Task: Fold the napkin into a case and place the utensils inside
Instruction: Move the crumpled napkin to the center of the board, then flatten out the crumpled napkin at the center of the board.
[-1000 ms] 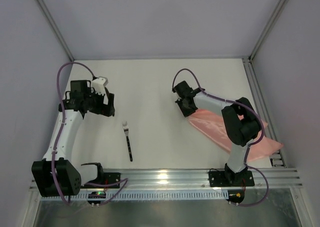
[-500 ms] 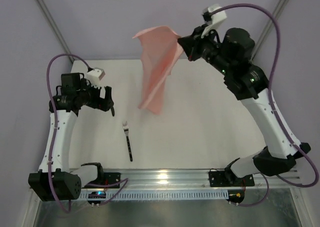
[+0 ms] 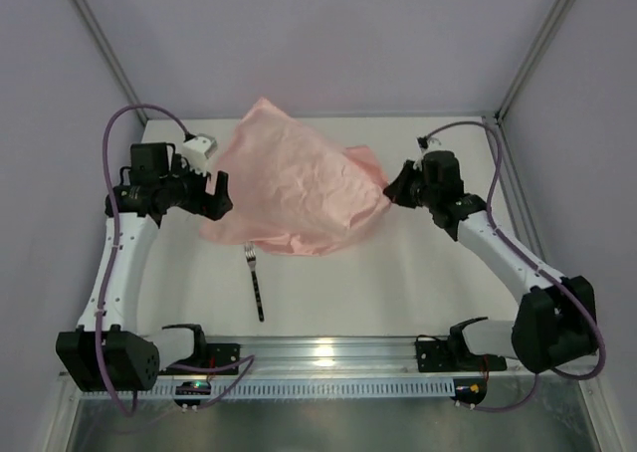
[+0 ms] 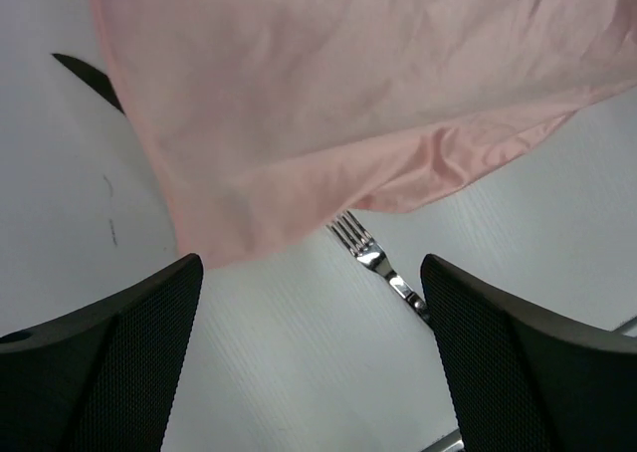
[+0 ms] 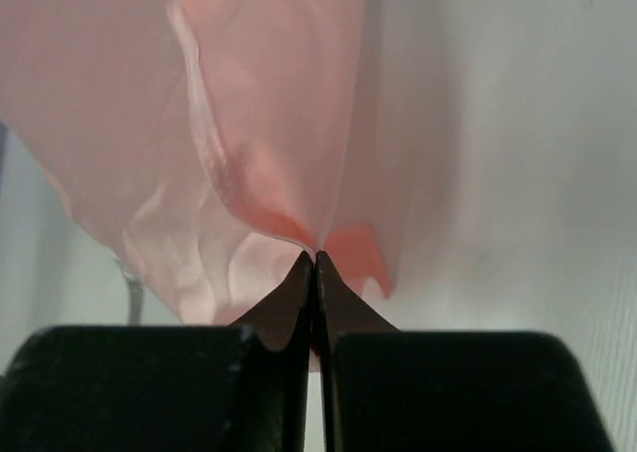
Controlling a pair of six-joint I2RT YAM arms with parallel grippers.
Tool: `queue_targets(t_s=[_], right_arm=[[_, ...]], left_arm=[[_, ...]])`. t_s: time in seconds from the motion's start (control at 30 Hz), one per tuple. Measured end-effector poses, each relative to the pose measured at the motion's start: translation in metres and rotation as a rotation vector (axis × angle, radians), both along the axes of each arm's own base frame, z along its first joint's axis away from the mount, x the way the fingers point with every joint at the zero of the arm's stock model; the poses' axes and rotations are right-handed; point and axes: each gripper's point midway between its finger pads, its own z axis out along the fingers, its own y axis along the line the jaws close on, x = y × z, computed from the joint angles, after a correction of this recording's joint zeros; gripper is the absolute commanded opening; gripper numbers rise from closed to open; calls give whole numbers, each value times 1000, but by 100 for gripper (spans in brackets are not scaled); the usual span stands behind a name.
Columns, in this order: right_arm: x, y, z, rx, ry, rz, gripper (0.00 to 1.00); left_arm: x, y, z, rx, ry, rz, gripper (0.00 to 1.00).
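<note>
Your right fingers [image 5: 316, 273] were pinched shut on the napkin [image 3: 299, 188] at its 3 o'clock corner, the cloth spread crumpled over the middle of the table [image 3: 398, 273], while your left fingers [image 3: 216, 195] stood wide apart at its 9 o'clock edge, holding nothing. The fork [image 3: 256, 283] lay at the napkin's 7 o'clock with its tines right at the hem; you could not tell if they touched. In the left wrist view a dark sliver [image 4: 88, 74] poked from under the cloth, too little to name.
</note>
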Motion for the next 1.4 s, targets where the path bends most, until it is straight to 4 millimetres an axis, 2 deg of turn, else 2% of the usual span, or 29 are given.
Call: queue_targets(t_s=[0.07,0.1,0.17,0.2,0.3,0.37,0.5,0.67,0.77,0.87,0.93,1.03,1.13,1.3,1.4], right_arm=[[-13,-25,-89,6,229,-70,4],[-21,-38,-121,12,318,-109,4],[-33,-59,-158,33,432,-171,4],[-34,-68,-168,53,471,-203,4],[-20,-85,-166,80,460,-257,4],[-7,-91,-153,88,424,-274,4],[16,-101,-124,107,338,-297,4],[41,-136,-90,123,255,-393,4],[57,-154,-70,128,205,-440,4],[76,-160,-56,133,178,-454,4],[84,-160,-55,135,176,-451,4],[87,-159,-68,131,211,-450,4],[83,-159,-82,126,247,-452,4],[80,-159,-88,120,261,-448,4],[79,-158,-89,116,263,-441,4]], left_arm=[[1,-5,-21,26,41,-25,89],[0,-8,-35,56,73,-39,85],[-3,-15,-69,120,146,-80,82],[-6,-17,-88,164,192,-96,81],[-11,-13,-124,237,291,-101,80],[-10,-5,-136,275,319,-78,79],[-1,-2,-133,287,280,-58,79],[5,-9,-124,260,253,-77,79],[7,-24,-116,251,226,-127,79],[-2,-55,-115,282,200,-245,84],[-9,-75,-116,302,183,-317,86],[-17,-101,-126,345,161,-411,87],[-26,-119,-153,440,163,-492,88],[-30,-130,-192,597,139,-552,88],[-17,-134,-203,629,108,-542,88]])
